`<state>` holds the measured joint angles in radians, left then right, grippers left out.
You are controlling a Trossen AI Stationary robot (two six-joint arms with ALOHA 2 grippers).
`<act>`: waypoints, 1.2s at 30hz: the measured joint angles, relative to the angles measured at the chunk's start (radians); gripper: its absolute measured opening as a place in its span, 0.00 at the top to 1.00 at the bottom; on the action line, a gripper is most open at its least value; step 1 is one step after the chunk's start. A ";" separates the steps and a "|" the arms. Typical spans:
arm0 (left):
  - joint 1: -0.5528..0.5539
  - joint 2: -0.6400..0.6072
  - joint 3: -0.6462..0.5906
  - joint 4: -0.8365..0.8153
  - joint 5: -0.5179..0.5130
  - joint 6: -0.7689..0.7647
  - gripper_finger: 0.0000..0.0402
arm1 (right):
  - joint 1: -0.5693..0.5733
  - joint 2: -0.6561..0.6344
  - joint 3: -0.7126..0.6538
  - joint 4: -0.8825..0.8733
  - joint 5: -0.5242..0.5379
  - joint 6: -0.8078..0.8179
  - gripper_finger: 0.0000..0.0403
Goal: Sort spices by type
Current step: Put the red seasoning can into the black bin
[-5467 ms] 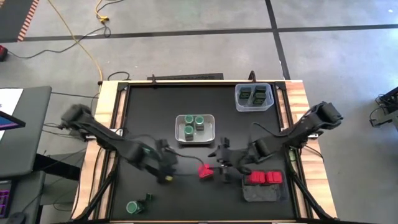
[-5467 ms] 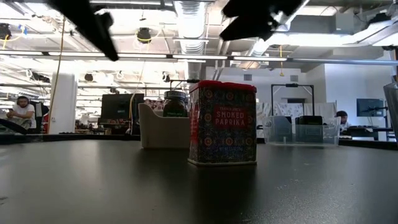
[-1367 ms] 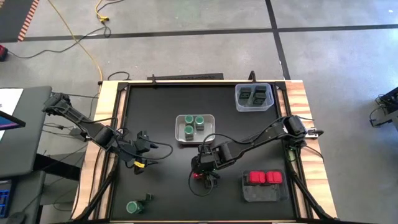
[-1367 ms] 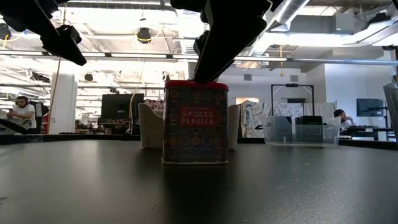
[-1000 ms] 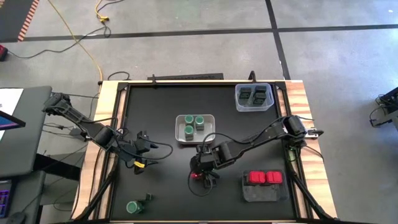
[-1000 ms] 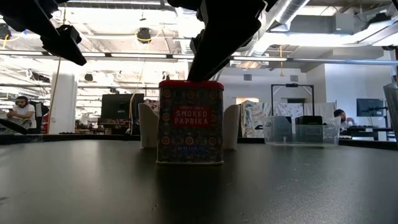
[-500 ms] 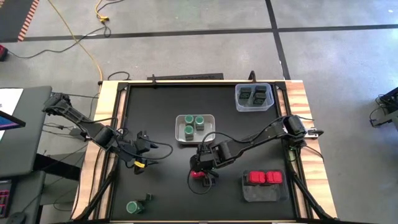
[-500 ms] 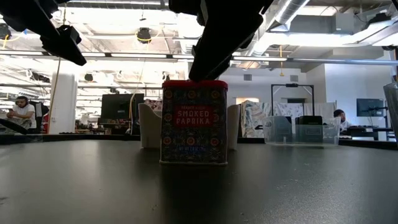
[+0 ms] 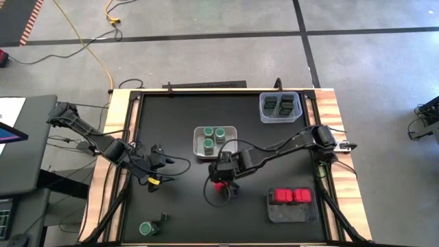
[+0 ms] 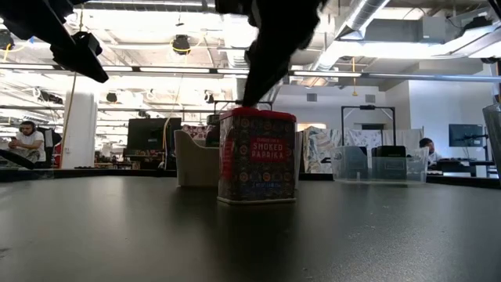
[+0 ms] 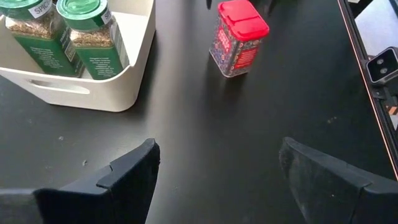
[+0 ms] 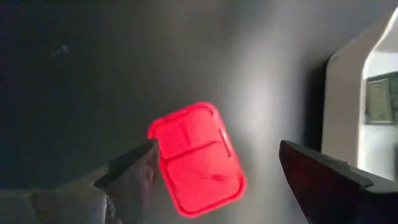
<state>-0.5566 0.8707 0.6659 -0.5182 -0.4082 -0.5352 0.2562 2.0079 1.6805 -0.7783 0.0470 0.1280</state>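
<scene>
A red-lidded spice box [image 12: 196, 158] marked smoked paprika stands upright on its base on the black table [image 9: 178, 206], near the middle. My right gripper [image 12: 217, 162] hangs open above it, one finger [image 12: 134, 171] right at the lid's edge and the other [image 12: 317, 177] well off to the side. My left gripper [image 11: 217, 168] waits open and empty over the table's left part, facing the box [image 11: 239, 37]. Green-lidded jars [image 9: 214, 138] stand in a white tray [image 9: 232, 152]. My right gripper comes at the box from above, slanting down. In the low view one finger [image 10: 262, 74] reaches to the lid's top edge [image 10: 244, 110]. I cannot tell whether it touches the lid. The box stands on the table by itself.
A clear tray [image 9: 263, 116] with dark tins stands at the far right corner. A dark tray [image 9: 288, 214] with two red boxes [image 9: 291, 196] lies at the near right. One green-lidded jar [image 9: 146, 228] stands alone near the front left corner.
My right gripper has opened wider and come down toward the red box's top. The box has shifted slightly to the left on the table.
</scene>
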 joint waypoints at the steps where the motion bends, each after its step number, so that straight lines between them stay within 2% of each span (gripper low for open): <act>1: 0.000 0.000 0.000 0.000 0.000 0.002 0.21 | -0.005 0.000 0.014 -0.012 0.000 0.001 0.11; 14: 0.000 0.000 0.000 -0.015 -0.001 0.018 0.21 | 0.005 0.000 0.044 -0.024 -0.001 0.108 0.11; 20: 0.000 0.000 0.000 -0.015 0.000 0.009 0.21 | 0.018 0.007 0.045 -0.014 -0.002 0.108 0.11; 22: 0.000 0.000 0.000 -0.015 0.000 -0.002 0.21 | 0.028 0.010 0.044 -0.025 -0.001 0.072 0.11; 29: 0.000 0.000 0.000 -0.015 0.000 -0.008 0.21 | 0.065 0.010 0.026 -0.006 0.027 -0.265 0.11; 32: 0.000 0.000 0.000 -0.015 0.000 -0.008 0.21 | 0.066 0.009 0.007 0.035 0.028 -0.288 0.11; 36: 0.000 0.000 0.000 -0.015 0.000 -0.008 0.21 | 0.056 0.011 -0.019 0.048 0.028 -0.241 0.11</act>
<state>-0.5564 0.8707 0.6659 -0.5327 -0.4084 -0.5434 0.3123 2.0193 1.6619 -0.7301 0.0751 -0.1132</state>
